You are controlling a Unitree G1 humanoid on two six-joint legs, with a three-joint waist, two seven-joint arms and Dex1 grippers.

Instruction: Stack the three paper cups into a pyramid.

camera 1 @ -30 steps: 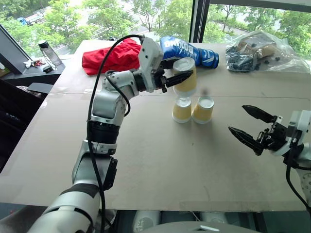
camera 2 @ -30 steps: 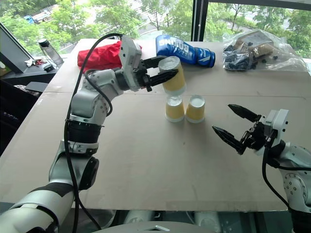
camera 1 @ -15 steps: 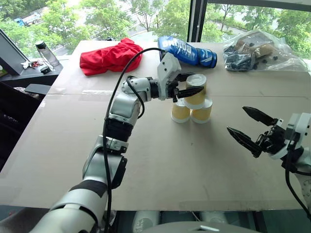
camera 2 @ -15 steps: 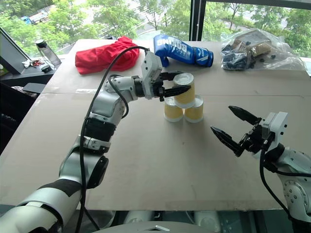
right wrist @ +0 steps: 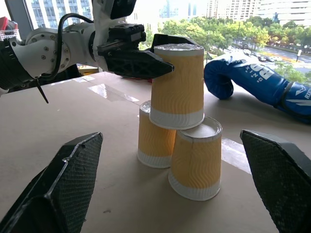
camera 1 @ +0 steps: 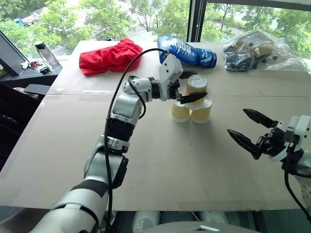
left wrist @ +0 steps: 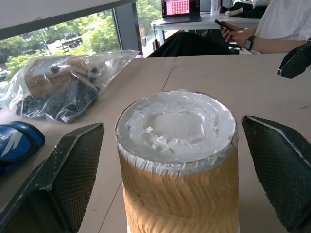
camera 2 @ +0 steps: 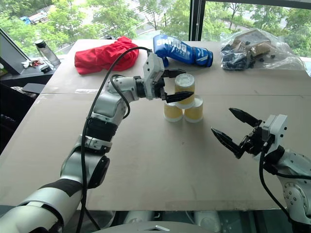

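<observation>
You are looking at a wide brown cardboard-covered table (camera 1: 146,160) where 3 small tapered paper cups with yellow-tan sides and white rims are standing upside down as a pyramid. 2 of them, the base cup on the robot's left (camera 1: 180,111) and the base cup on its right (camera 1: 201,111), are standing side by side and touching each other near the middle of the table. The 3rd one, the top cup (camera 1: 196,90), is sitting on the 2 bases, over the line where they are meeting.

Your left gripper (camera 1: 191,86) is reaching in from the left, with its 2 black fingers on either side of the top cup. In the left wrist view the fingers (left wrist: 63,174) are standing apart from the cup wall, with a gap showing on both sides, so the jaws are spread wide and are not pressing the cup.

Your right gripper (camera 1: 249,128) is hanging over the table well apart from the pyramid, on its right side. Its jaws are spread wide and are holding nothing.

Behind the cups, a blue boxing glove (camera 1: 187,50), a crumpled red cloth (camera 1: 111,57) and a clear plastic bag of dark small items (camera 1: 257,51) are lying at the far edge of the table.
</observation>
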